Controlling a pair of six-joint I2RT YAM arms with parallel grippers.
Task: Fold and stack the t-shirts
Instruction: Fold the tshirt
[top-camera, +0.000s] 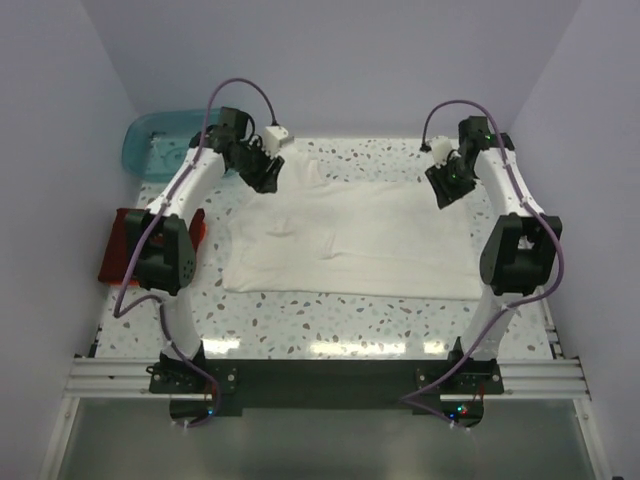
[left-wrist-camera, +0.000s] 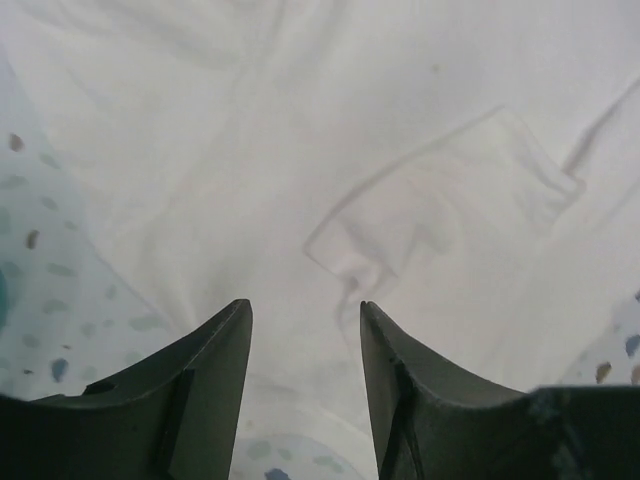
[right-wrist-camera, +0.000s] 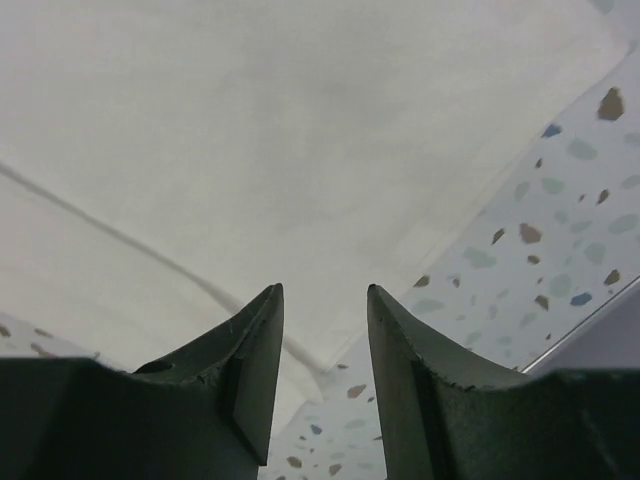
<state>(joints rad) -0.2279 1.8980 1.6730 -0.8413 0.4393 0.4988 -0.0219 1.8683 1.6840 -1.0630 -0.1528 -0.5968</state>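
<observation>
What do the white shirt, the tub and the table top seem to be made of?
The white shirt: soft matte cloth, likely cotton; it wrinkles and shows hems. The tub: translucent teal plastic, slightly glossy. The table top: smooth speckled surface, terrazzo or a printed imitation; I cannot tell which.

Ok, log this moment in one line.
cream t-shirt: spread on table | left gripper: open, above it, holding nothing | right gripper: open, above its edge | dark red shirt: folded, table's left

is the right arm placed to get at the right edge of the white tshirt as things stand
Probably yes: the right gripper hangs over the cream-white t-shirt at its edge, jaws apart and empty, with nothing in between.
</observation>
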